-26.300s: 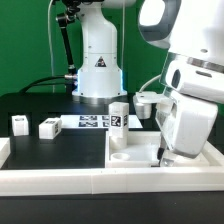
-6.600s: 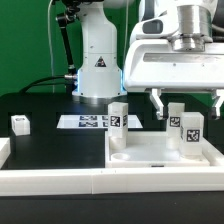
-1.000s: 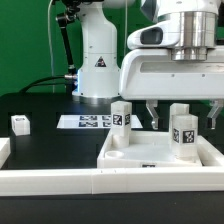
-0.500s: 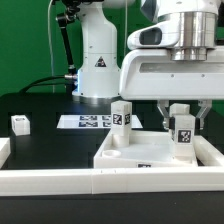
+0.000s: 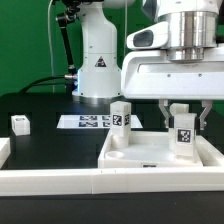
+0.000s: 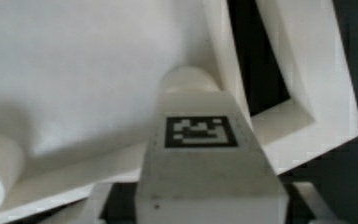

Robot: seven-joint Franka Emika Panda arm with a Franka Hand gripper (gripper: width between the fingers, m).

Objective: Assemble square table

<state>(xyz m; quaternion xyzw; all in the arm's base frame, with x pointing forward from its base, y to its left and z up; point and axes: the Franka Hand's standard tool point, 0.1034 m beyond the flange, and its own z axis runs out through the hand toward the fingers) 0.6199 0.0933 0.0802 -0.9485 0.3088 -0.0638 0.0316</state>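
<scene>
gripper (image 5: 184, 122): fingers pressed onto the upright leg (image 6: 197, 150) between them | leg stands in slab (image 5: 140, 152) corner directly below | grip probably for screwing it home

Slab (image 5: 150, 152) middle free — legs (image 5: 121, 116) (upright) beside

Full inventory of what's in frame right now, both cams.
table: 1, black, under everything
border wall: 1, white, low, along the front
marker board: 1, white, flat, mid-table
square tabletop: 1, white, exterior view's lower right
corner leg: 1, white, tagged, upright at the tabletop's far-left corner
right leg: 1, white, tagged, upright on the tabletop; another may hide behind it
loose leg: 1, white, exterior view's left
robot base: 1, white, rear centre
gripper: 1, white, fingers either side of right leg; grip unclear
</scene>
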